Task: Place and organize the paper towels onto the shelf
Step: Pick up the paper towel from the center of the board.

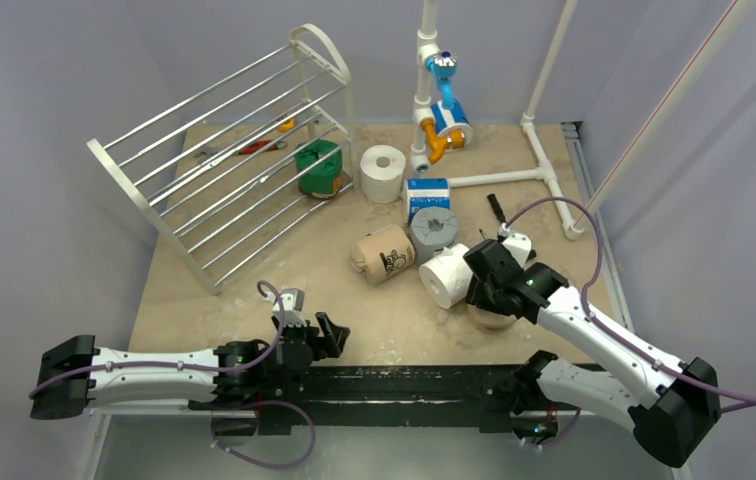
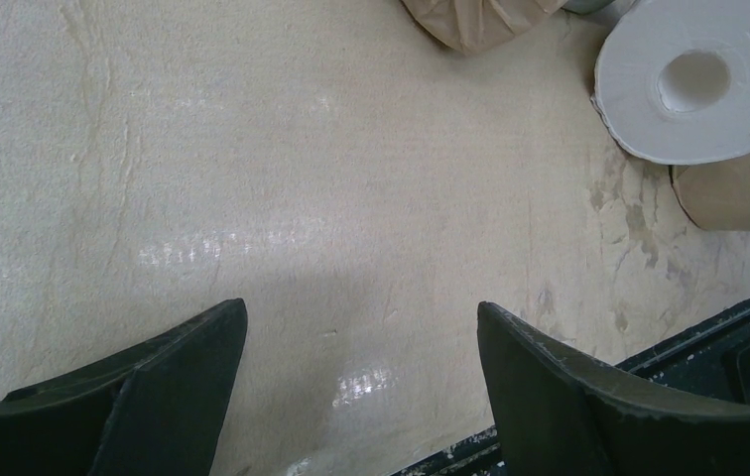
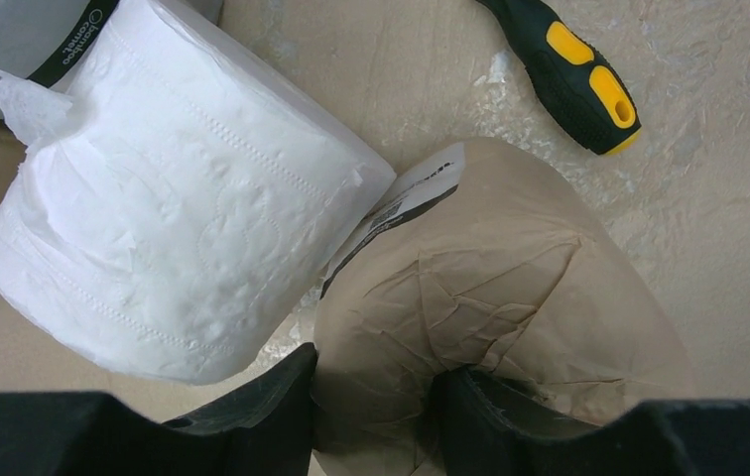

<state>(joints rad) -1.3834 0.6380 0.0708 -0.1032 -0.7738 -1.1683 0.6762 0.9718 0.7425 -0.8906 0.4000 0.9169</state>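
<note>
Mara: Black rail point(image 1: 394, 385) first, right under the camera, both arms bolted to it. What about the left side?

Jon: The left gripper point(image 2: 361, 305) hangs over the table point(image 1: 244, 300), fingers spread wide with nothing between them. Behind it, at the back left, the shelf point(image 1: 124, 180) stands tilted, its rods running from near-left to far-right.

Mara: And the rolls?

Jon: A green roll point(image 1: 318, 168) sits just beside the shelf's right end. Then come an upright white roll point(image 1: 384, 172), a blue-white roll point(image 1: 428, 195), a printed tan roll point(image 1: 382, 254) on its side and a grey roll point(image 1: 434, 230) core-up. The lying white roll point(image 3: 173, 228) turns its hollow core toward the left arm.

Mara: Which one is in play?

Jon: The plain tan roll point(image 3: 510, 297), near right, just beside that lying white roll. It stands on end, long axis upright, gathered wrapper facing up. The right gripper point(image 3: 371, 387) sits straight above it, fingers closing on the bunched wrapper.

Mara: So the right arm is nearer.

Jon: By far. The shelf lies well apart, back and left, so the carry likely crosses the other rolls. A screwdriver point(image 3: 569, 69) lies beyond it.
</note>
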